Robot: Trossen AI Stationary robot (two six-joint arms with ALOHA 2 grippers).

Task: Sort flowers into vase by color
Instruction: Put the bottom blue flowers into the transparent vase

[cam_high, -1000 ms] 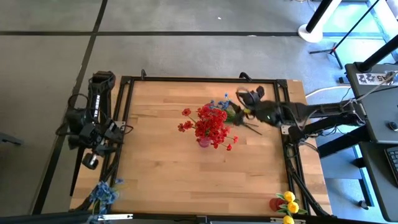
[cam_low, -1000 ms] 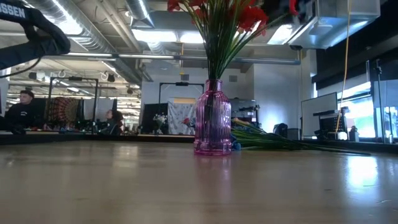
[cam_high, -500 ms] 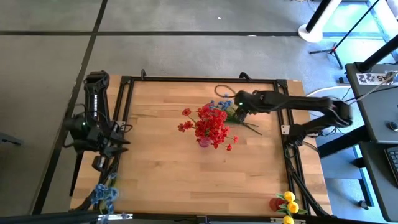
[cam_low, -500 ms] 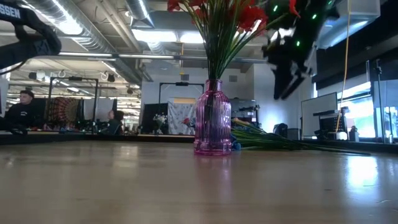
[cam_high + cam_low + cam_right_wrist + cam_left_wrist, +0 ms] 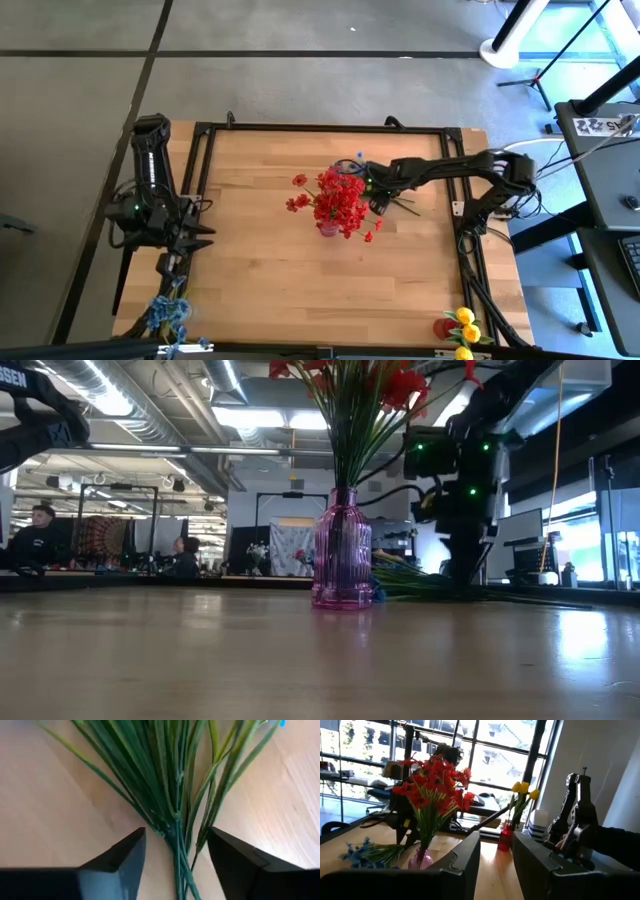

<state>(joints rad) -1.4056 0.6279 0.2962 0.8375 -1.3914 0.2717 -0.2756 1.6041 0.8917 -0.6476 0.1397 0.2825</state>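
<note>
While the right gripper (image 5: 372,186) reaches over the table (image 5: 260,270) from the right side, its two fingers (image 5: 117,860) stand apart, one on each side of a bundle of green stems (image 5: 172,820) lying flat on the wood. The stems run between the fingers and fan out beyond the tips; nothing is clamped, and whether either finger touches a stem cannot be told. In the low view the gripper (image 5: 455,565) hangs just behind and to the side of the pink vase (image 5: 341,550), down close to the lying sprigs (image 5: 420,585). From above, blue blossoms (image 5: 358,166) show just past the fingertips, beside the vase.

Red flowers (image 5: 338,203) fill the vase, which stands upright near the middle of the table, just beyond the right fingertips.

The left gripper (image 5: 185,228) waits at the table's left edge, well apart from the vase. Its fingers (image 5: 465,857) are spread with an empty gap between them, holding nothing. Ahead of those fingers, across the table, stand the red bunch (image 5: 432,785) in its vase and, farther off, yellow flowers (image 5: 522,792) in a small red vase (image 5: 506,837). A blue bunch (image 5: 165,312) sits at the near left corner, close by the left arm; the yellow bunch (image 5: 465,328) sits at the near right corner.

People (image 5: 38,540) sit in the room beyond the table.
</note>
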